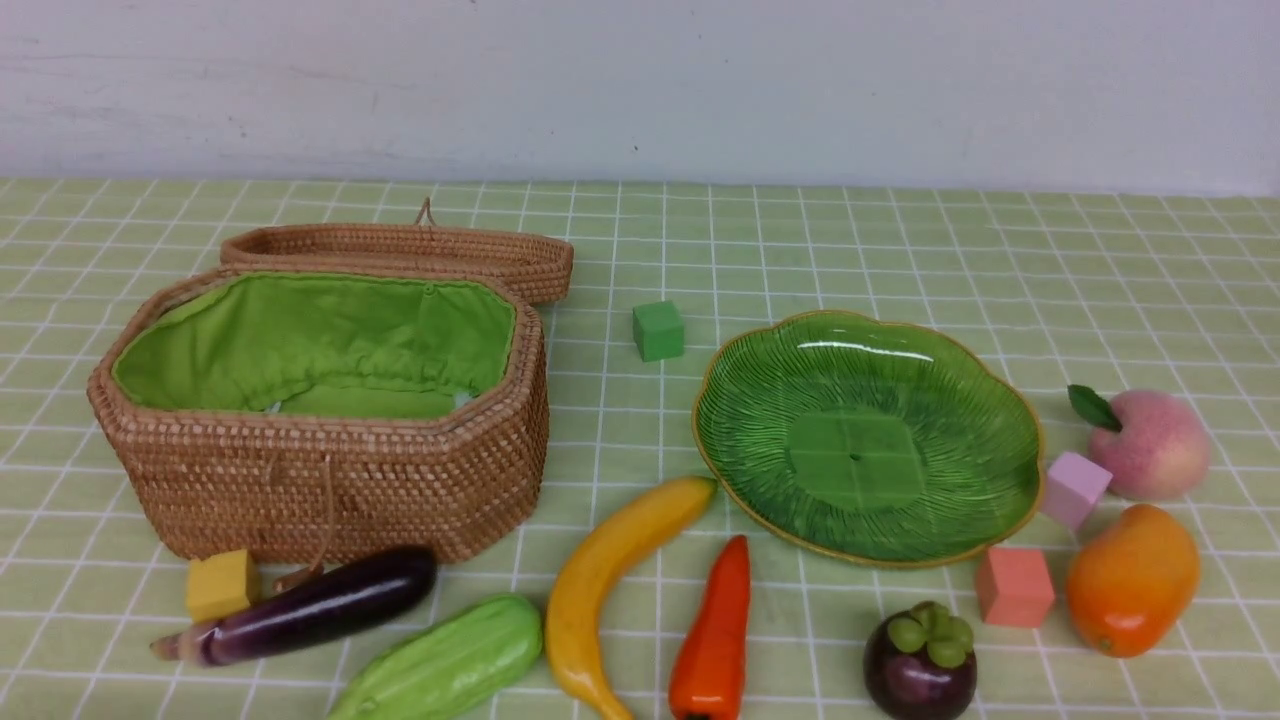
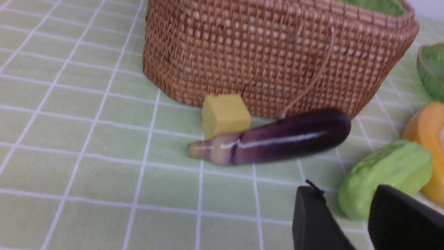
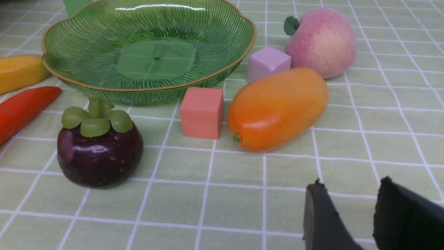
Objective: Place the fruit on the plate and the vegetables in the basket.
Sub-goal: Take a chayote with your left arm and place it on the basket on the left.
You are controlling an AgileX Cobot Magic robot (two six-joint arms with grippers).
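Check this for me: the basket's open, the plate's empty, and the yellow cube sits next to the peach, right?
Not quite. The yellow cube sits next to the eggplant, not the peach; the front view shows it. The rest holds.

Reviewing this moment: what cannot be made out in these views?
basket floor nearest the robot: front view, hidden by its near wall.
gourd and pepper near ends: front view, cut by bottom edge.
left pincer, right pincer: wrist views, only fingertips, rest cut off; absent from front view.
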